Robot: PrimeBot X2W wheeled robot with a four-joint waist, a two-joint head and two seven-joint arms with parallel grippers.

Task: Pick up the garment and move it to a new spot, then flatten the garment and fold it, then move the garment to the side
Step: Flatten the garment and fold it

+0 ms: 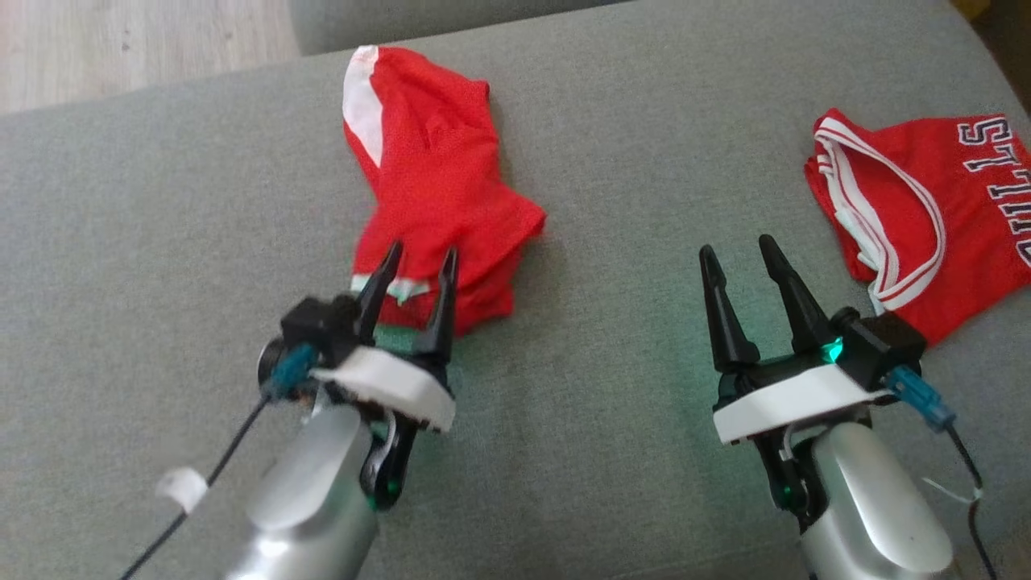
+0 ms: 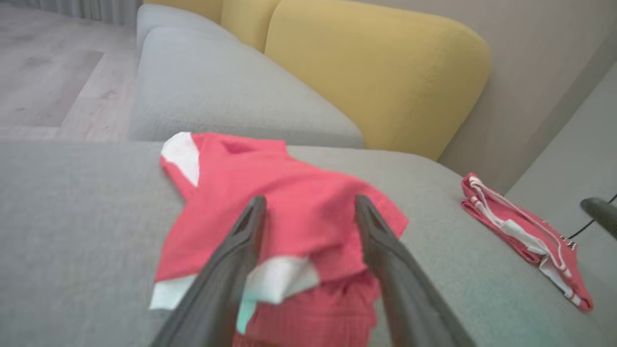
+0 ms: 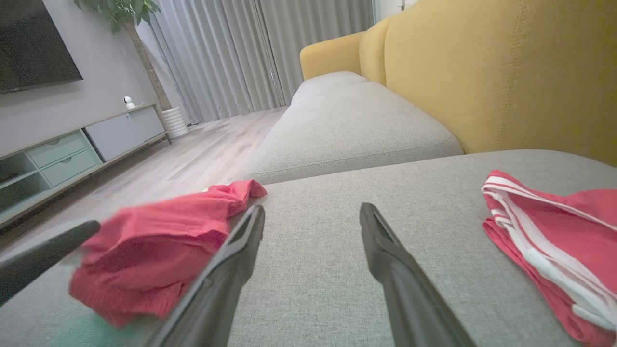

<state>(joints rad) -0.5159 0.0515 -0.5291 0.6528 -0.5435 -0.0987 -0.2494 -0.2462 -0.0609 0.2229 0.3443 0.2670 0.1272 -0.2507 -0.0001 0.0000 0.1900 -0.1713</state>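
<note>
Garment (image 1: 435, 185), red with white trim, lies crumpled on the grey sofa cushion (image 1: 612, 161), its near hem right at your left gripper (image 1: 423, 250), whose jaws stand spread and grasp nothing. Your right gripper (image 1: 736, 246) hovers over bare cushion, jaws released too, near a folded jersey (image 1: 926, 209). You look to be at the flattening step: next, pinch two edges and draw the cloth out flat.

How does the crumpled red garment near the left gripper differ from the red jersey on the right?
The crumpled red garment lies bunched in a heap; the red jersey lies folded flat. The jersey shows dark lettering and striped white trim; the garment shows plain white patches. The garment lies at the tip of the left gripper; the jersey lies apart from the right gripper. Both are red and white, on the grey sofa cushion.
</note>
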